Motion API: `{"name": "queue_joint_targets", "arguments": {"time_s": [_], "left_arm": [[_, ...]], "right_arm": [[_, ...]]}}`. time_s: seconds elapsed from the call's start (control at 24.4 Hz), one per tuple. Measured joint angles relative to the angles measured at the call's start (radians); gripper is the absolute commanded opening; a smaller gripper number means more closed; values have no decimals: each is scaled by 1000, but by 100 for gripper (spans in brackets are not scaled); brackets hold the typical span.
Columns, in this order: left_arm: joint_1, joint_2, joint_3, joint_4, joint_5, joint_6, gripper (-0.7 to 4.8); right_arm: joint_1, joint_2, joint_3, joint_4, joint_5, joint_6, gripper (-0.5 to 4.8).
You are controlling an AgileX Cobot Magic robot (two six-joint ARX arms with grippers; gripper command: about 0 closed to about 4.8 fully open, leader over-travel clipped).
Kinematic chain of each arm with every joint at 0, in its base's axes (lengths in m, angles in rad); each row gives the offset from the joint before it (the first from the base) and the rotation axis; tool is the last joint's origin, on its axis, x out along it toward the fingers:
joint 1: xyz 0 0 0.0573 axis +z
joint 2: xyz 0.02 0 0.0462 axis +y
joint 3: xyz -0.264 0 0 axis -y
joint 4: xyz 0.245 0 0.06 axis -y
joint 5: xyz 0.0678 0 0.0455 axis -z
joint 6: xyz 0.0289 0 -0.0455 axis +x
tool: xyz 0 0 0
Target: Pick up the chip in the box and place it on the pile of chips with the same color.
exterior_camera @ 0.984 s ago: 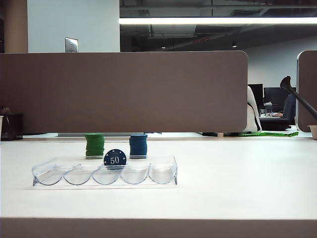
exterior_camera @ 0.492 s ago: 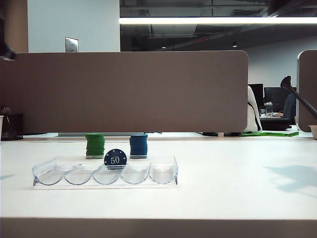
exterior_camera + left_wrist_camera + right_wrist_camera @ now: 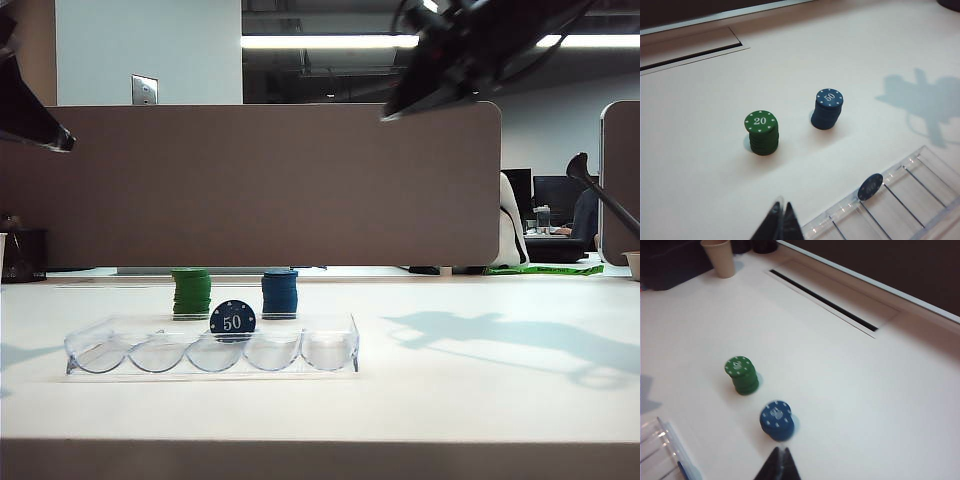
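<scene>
Pincers hang high above the tabletop (image 3: pixel 480 390), left pincer (image 3: pixel 779 216) and right pincer (image 3: pixel 777 463) both clenched, empty. Beneath, the chip (image 3: pixel 232 320) stands upright in the box (image 3: pixel 330 352); the pile of chips (image 3: pixel 279 293) sits just behind.

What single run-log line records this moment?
left gripper: shut, empty, high | right gripper: shut, empty, high | chip: upright in box | blue pile: untouched
</scene>
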State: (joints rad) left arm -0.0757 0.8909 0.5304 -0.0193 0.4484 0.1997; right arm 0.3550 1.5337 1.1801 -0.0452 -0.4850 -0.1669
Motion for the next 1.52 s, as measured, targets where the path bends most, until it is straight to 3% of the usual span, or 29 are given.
{"name": "queue_joint_targets", "arguments": {"time_s": [0.25,0.33,0.45,0.62,0.78,1.07,1.11,1.23,1.52], "left_arm": [[0,2,0,0,59,147,18],[0,2,0,1,62,158,64],[0,4,0,7,64,167,67],[0,5,0,8,69,167,66],[0,6,0,8,93,167,47],[0,17,0,5,99,167,47],[0,18,0,4,99,167,46],[0,18,0,4,99,167,-8],[0,19,0,0,99,167,-6]], "right_arm": [[48,231,108,124,-97,0,-5],[62,285,140,126,-122,0,-5],[94,349,160,129,-207,-2,-5],[111,351,161,78,-222,-41,27],[117,351,161,51,-220,-74,107],[162,351,159,-1,-189,-233,132],[169,351,159,-9,-171,-254,178],[179,351,159,-46,-91,-302,182],[188,351,159,-99,-37,-311,182]]}}
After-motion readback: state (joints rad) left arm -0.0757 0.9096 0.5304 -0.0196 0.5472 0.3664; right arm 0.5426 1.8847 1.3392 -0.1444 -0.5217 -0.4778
